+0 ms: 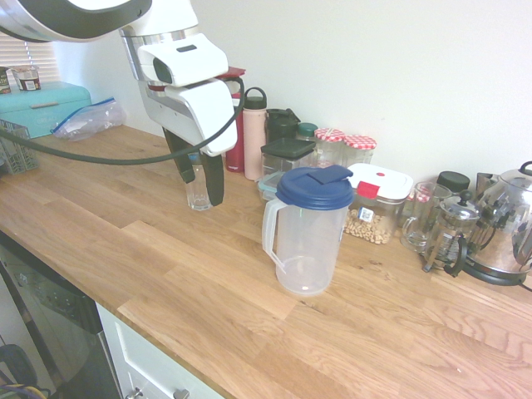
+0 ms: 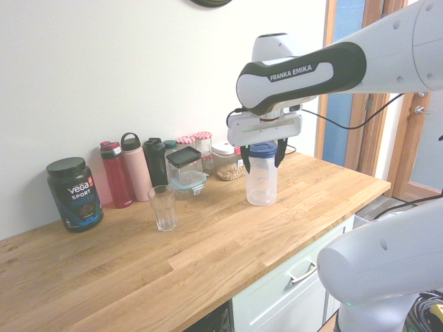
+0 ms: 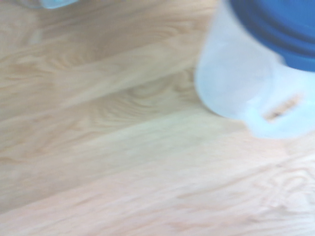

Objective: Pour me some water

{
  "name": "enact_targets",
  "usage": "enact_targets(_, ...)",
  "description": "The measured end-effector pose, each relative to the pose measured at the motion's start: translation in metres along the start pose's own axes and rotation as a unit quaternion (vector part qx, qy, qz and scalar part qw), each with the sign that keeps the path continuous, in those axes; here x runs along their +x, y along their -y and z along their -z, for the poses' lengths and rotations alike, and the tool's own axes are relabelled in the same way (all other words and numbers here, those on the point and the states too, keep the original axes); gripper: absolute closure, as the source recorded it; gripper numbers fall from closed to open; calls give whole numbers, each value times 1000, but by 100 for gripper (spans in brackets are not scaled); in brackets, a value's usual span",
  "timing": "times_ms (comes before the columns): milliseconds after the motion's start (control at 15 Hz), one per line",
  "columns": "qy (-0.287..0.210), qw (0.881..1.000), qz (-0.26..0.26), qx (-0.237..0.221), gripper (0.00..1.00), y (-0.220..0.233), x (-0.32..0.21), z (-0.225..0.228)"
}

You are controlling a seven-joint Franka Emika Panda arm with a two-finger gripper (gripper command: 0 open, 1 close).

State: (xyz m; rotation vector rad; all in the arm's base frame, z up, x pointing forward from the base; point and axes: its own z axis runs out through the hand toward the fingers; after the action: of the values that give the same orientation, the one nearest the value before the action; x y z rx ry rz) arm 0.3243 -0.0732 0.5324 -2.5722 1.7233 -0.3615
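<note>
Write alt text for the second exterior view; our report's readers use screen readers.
A white robot arm holds its open gripper near a clear pitcher with a blue lid on a wooden counter. An empty glass stands apart from the pitcher, with bottles and jars lined along the wall.

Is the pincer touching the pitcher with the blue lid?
Apart. The first exterior view shows bare countertop between the pincer and the pitcher; their overlap in the second exterior view is only line of sight.
</note>
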Motion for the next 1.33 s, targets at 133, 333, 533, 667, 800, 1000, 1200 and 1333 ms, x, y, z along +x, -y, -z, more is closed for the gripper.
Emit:
enact_targets(133, 0, 1000, 0, 9, 0, -11, 15, -3)
enact_targets(333, -22, 999, 10, 40, 0, -14, 39, -17)
enact_targets(533, -31, 999, 9, 39, 0, -6, 60, -43)
enact_targets(667, -29, 999, 12, 36, 100, 3, 68, -58)
enact_targets(800, -29, 999, 14, 35, 100, 11, 75, -64)
enact_targets(1000, -28, 999, 13, 33, 100, 18, 82, -69)
enact_targets(1200, -27, 999, 10, 33, 100, 19, 87, -70)
enact_targets(1333, -26, 999, 10, 33, 100, 20, 88, -71)
